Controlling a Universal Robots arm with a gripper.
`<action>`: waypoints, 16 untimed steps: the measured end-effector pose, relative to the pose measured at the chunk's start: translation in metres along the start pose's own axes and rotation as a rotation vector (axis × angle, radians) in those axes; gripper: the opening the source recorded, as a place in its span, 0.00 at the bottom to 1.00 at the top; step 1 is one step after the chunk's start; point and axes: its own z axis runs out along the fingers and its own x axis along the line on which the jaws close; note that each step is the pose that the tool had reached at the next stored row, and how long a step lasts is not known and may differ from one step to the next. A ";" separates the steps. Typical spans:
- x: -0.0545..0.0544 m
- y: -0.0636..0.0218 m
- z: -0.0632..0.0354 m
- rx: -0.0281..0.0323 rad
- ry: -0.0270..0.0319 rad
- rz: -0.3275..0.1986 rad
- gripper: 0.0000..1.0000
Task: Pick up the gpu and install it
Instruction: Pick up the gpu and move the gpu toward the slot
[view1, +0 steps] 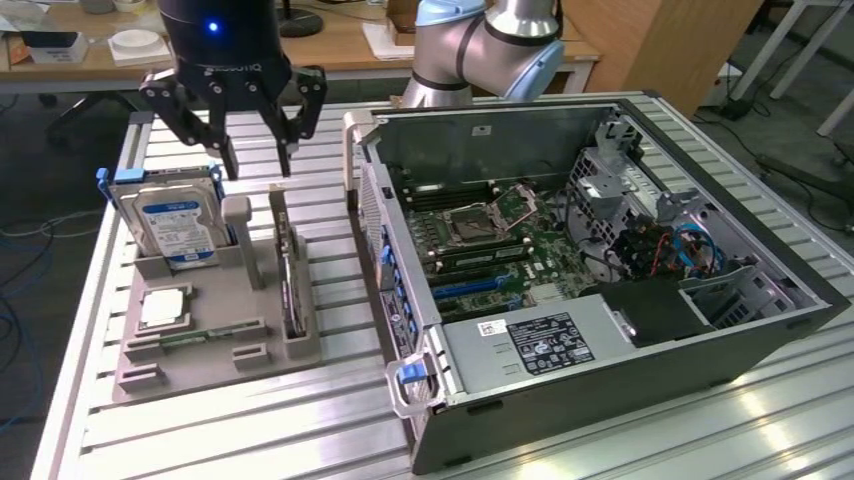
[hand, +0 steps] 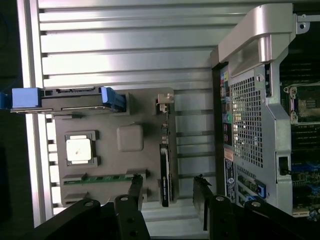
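Gripper (view1: 256, 160) hangs upper left of the exterior view, jaws wide apart, nothing btwn them. Gpu (view1: 287, 268) stands on edge in a slot of the grey holder (view1: 214, 345), left-centre of frame, just beside the open PC case (view1: 601, 300) and below the fingertips. Hard drive (view1: 167, 215) stands upright in the holder's far end, near the gripper. Step in hand, I'd say: approach for the pick. To do it well, centre the jaws across the card's thin top edge, one finger each side; the wrist view suggests they straddle its line. Keep clear of drive & case wall, and descend straight so the card isn't levered in its slot.
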 end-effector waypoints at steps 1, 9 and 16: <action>0.000 0.0000 0.0008 0.0000 0.0000 0.000 0.53; 0.000 -0.0003 0.0074 -0.0001 0.0001 0.000 0.53; 0.000 -0.0006 0.0135 -0.0001 0.0001 0.000 0.53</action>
